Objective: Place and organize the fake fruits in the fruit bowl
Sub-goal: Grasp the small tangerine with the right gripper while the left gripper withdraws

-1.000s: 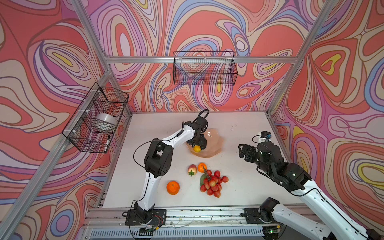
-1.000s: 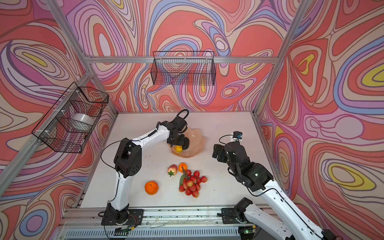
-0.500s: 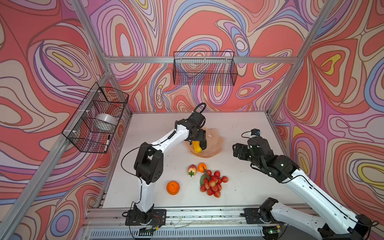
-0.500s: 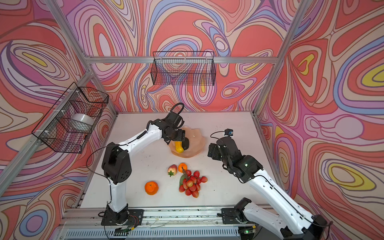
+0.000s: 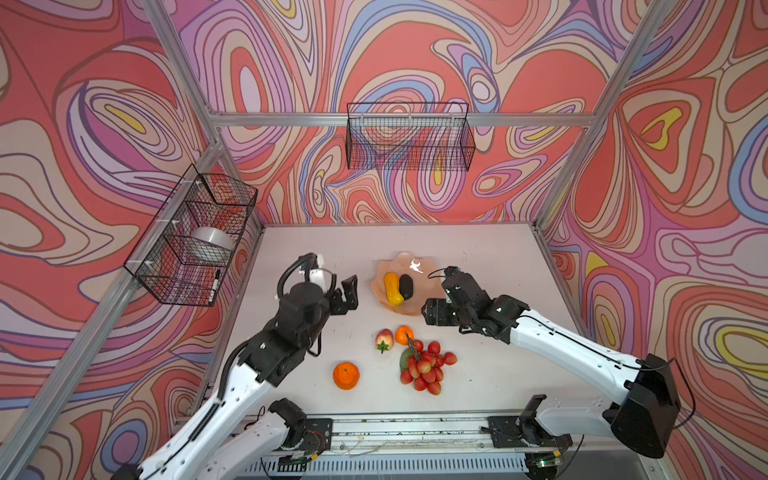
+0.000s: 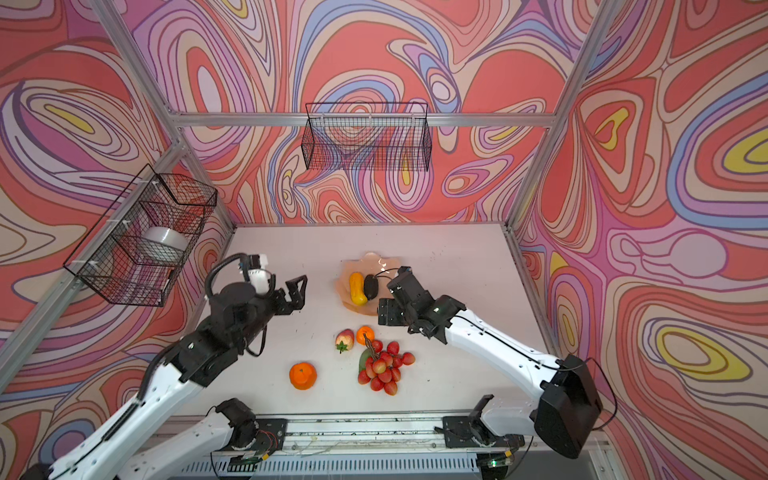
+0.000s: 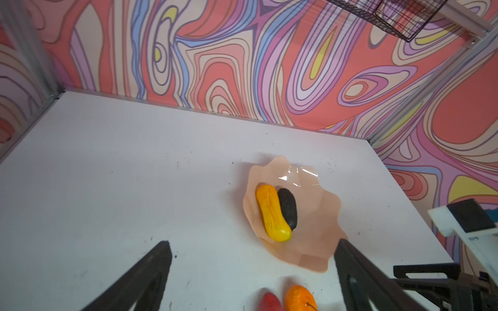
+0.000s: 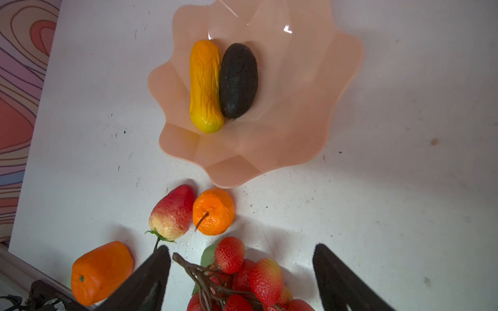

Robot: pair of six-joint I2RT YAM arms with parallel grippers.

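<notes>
The peach-pink fruit bowl [image 5: 419,309] [image 8: 296,121] holds the yellow elongated fruit [image 5: 393,288] [image 7: 272,212] and the black bumpy oval [image 5: 406,286] [image 8: 238,80], lying side by side. On the table in front of it lie the peach [image 5: 384,340], a small orange [image 5: 404,335], the red grape bunch [image 5: 426,365] and a larger orange [image 5: 346,375]. My left gripper [image 5: 347,293] [image 7: 253,250] stands open and empty, left of the bowl. My right gripper [image 5: 430,313] [image 8: 241,253] is open at the bowl's near right edge, and the grape bunch [image 8: 242,274] shows between its fingers from above.
A wire basket [image 5: 195,241] on the left wall holds a grey-white bowl [image 5: 212,241]. Another wire basket [image 5: 409,137] hangs on the back wall. Patterned walls enclose the table on three sides, and a metal rail [image 5: 415,428] runs along the front.
My left gripper let go of the yellow fruit in the bowl, opened and drew back to the left. My right arm swung in toward the bowl and the grapes, jaws a little narrower.
</notes>
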